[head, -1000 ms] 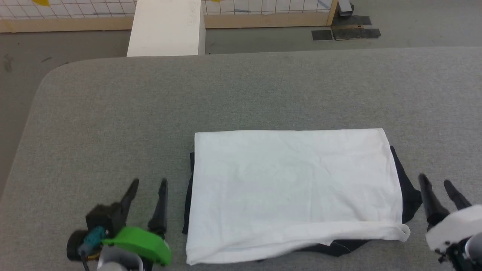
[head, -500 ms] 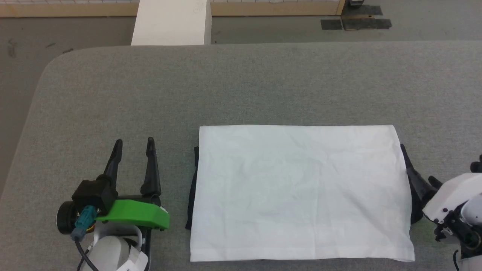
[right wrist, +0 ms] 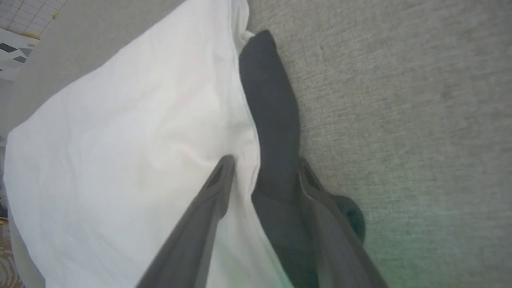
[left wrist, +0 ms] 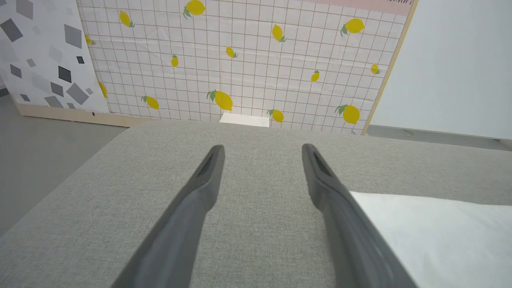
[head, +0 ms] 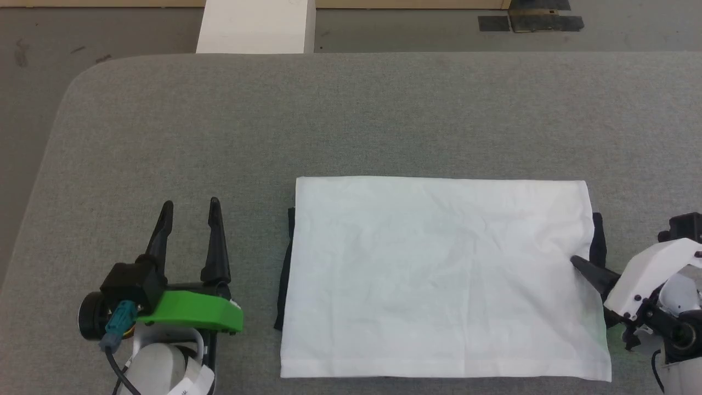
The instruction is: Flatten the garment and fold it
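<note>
While shirt point(head: 439, 274) lies folded on table point(head: 329, 109), left gripper point(head: 189, 211) spread empty at nine o'clock, right gripper point(right wrist: 264, 162) parted astride three-o'clock edge.

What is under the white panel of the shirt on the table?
Black fabric of the garment peeks out from under the white panel along its left and right edges. How far it reaches underneath is covered.

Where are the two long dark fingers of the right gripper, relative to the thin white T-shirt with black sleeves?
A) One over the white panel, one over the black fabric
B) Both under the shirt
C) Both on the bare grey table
A: in the right wrist view the right gripper straddles the edge of the T-shirt, jaws apart.
</note>
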Tool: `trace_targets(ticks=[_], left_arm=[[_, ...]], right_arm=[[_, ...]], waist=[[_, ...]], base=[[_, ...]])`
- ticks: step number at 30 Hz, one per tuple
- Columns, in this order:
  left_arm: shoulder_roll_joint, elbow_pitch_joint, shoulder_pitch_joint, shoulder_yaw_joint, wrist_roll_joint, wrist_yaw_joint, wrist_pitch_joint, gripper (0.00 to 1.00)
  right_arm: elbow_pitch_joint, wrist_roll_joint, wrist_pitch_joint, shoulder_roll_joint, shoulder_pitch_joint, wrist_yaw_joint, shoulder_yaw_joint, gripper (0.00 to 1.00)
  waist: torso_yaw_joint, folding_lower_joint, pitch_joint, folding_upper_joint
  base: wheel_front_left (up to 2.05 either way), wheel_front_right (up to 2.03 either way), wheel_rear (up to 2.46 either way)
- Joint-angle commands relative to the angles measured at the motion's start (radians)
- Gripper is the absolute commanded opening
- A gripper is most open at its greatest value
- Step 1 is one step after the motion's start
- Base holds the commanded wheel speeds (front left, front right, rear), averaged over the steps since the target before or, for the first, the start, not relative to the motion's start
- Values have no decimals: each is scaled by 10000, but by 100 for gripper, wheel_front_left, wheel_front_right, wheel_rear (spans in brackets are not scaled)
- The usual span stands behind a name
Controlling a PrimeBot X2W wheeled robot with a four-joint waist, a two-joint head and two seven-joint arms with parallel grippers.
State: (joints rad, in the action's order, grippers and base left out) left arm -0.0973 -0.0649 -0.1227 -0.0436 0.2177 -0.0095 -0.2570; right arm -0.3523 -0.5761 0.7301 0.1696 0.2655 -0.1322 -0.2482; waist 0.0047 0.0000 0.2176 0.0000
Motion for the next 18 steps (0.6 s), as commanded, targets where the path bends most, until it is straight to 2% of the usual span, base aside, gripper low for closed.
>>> trace_targets(ticks=[1,10,13,18], left_arm=[[72,-44,-42,69,-95,-95,-47,100],[259,-195,88,333,-341,-366,-47,100],[300,-264,158,379,-399,-440,-47,100],[356,-364,223,393,-457,-541,-47,100]], right_arm=[[-184,-125,156,-285,-117,15,126,0],[228,-406,-273,-454,-349,15,-282,0],[326,-75,-656,-290,-486,15,-668,0],[462,1120,-1391,72,-693,15,-1489,0]], waist=[[-7,0,-5,0],[-112,0,-226,0],[-160,0,-344,0],[-211,0,-489,0]], base=[[0,0,0],[0,0,0],[0,0,0],[0,0,0]])
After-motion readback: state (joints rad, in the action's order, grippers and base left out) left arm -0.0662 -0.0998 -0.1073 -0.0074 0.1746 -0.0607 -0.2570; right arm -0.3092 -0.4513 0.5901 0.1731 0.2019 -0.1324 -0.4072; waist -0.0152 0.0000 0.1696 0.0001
